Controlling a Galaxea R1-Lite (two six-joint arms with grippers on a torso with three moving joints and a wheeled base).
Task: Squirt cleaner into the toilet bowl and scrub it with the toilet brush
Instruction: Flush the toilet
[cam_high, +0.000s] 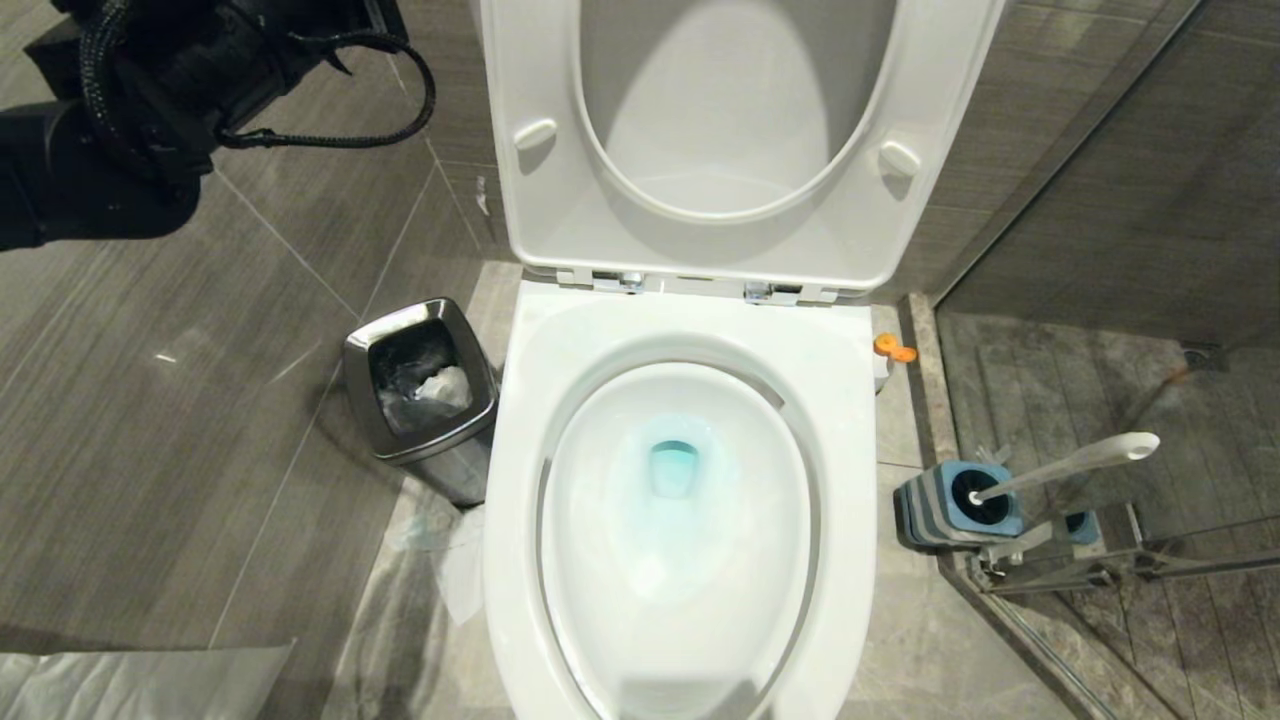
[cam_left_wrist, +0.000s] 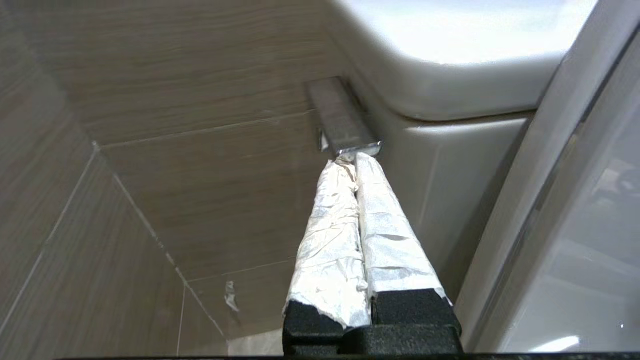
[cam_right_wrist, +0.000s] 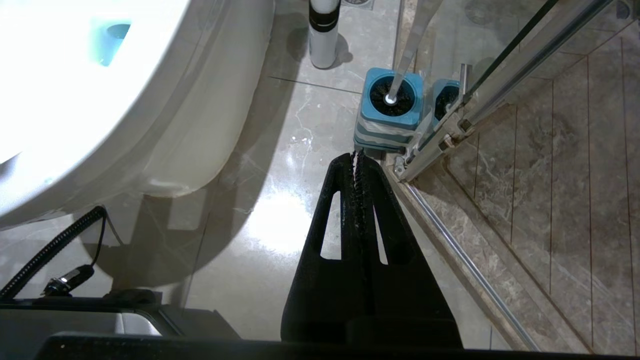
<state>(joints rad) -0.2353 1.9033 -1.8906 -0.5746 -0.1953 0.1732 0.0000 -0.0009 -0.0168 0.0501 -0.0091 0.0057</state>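
Teal cleaner already pooled in toilet bowl (cam_high: 690, 600). Toilet brush (cam_high: 1060, 466) standing in holder at 3 o'clock of bowl, handle slanting toward 2. Nearer to right pincer (cam_right_wrist: 358, 156), clenched, empty. Left pincer (cam_left_wrist: 356, 159) clenched beside tank lever (cam_left_wrist: 345, 120).
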